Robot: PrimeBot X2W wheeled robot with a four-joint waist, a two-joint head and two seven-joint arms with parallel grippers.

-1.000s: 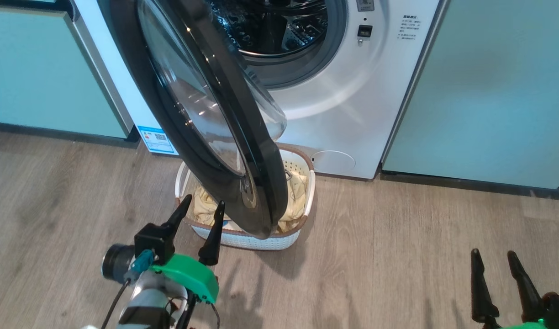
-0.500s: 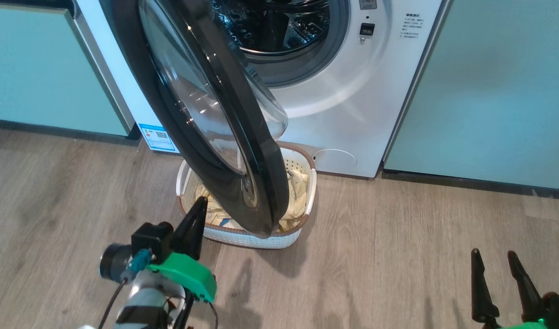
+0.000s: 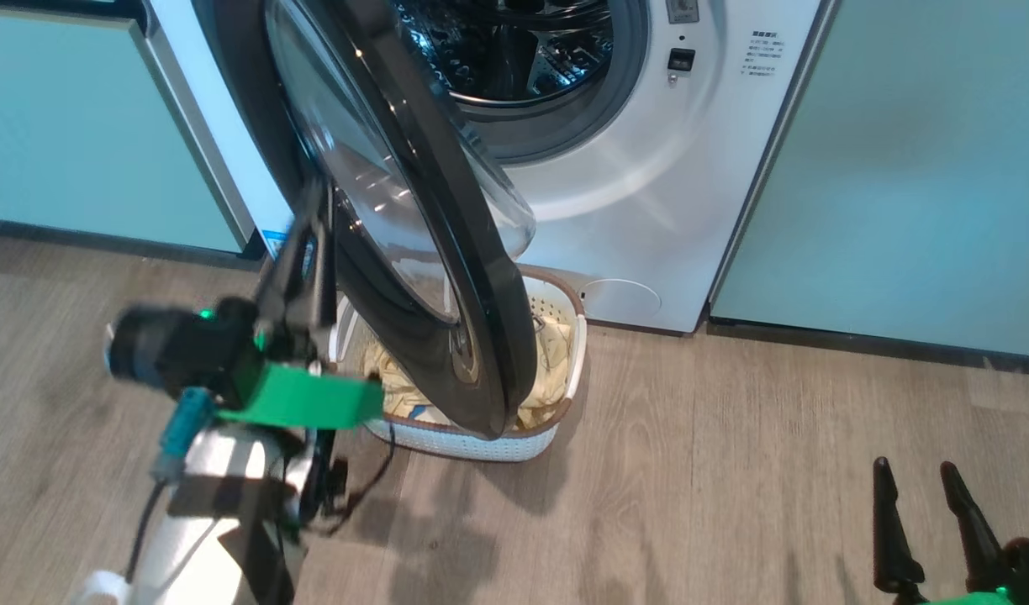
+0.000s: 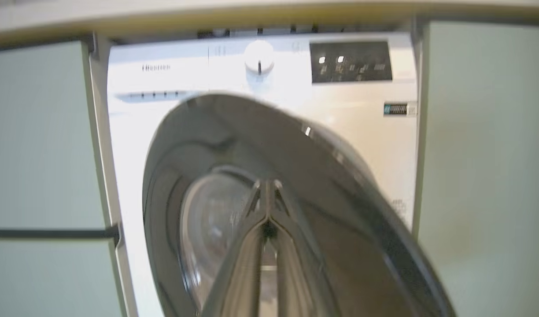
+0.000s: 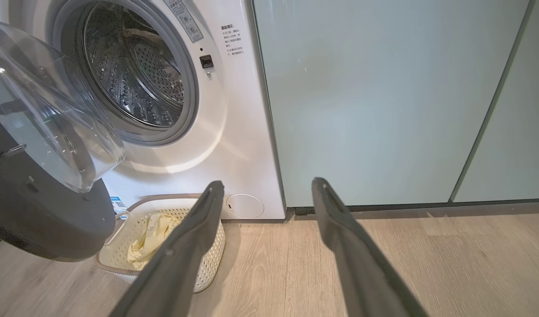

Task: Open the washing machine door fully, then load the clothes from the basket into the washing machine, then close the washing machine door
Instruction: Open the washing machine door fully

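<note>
The washing machine stands with its round black door swung partway out, edge toward me, over the basket. Pale yellow clothes lie in the basket. My left gripper is raised beside the door's outer face, fingers shut with nothing between them. In the left wrist view the shut gripper points at the door near its glass; I cannot tell whether it touches. My right gripper hangs open low on the right, apart from the basket and the clothes.
Pale-green cabinets flank the washer on the left and right. The steel drum is open behind the door. Wooden floor spreads between the basket and my right gripper.
My left gripper shut its fingers, then rose and moved forward from in front of the basket to the door's outer face. The right gripper stayed put.
</note>
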